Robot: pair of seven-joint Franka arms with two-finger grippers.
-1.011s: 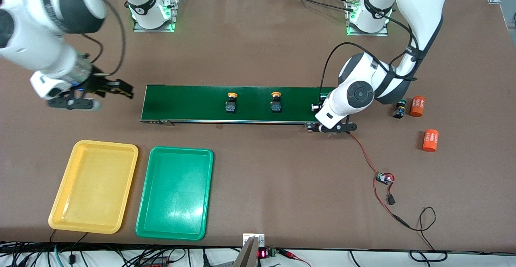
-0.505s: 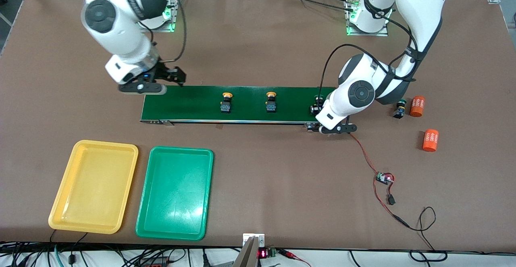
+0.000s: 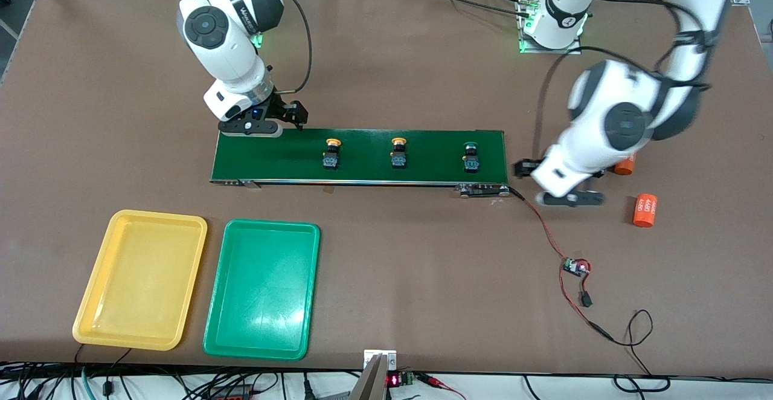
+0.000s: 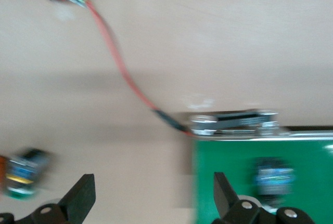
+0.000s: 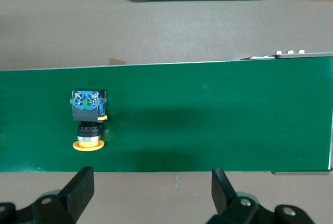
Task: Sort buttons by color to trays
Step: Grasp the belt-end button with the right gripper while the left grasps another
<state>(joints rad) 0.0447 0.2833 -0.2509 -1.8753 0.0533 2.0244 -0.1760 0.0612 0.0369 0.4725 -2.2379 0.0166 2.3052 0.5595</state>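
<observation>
Across the brown table (image 3: 386, 55), in the middle, the long dark-green conveyor belt (image 3: 272, 158). Nearer the front camera, toward the right arm's end, the yellow tray (image 3: 157, 216) and just beside it the green tray (image 3: 272, 225), both as a second ago.

Over the belt's end toward the right arm, the right gripper (image 3: 269, 123), fingers spread wide with nothing between them. Swung in over the last second from off that end of the belt.

Off the belt's other end and over bare table, the left gripper (image 3: 546, 183), blurred with motion. Pulled away from that end, where it had been clamped a second ago; jaws now wide apart and holding nothing.

On the belt, three buttons in a row: yellow button (image 3: 330, 153), second yellow button (image 3: 398, 152), green button (image 3: 471, 155), the last let go by the left gripper. Both yellow ones carried a little toward the right arm's end since a second ago.

On the table by the left gripper, a second green button (image 4: 23, 174), hidden under the arm in the front view. Nearby, two orange cylinders (image 3: 645, 209), unmoved.
</observation>
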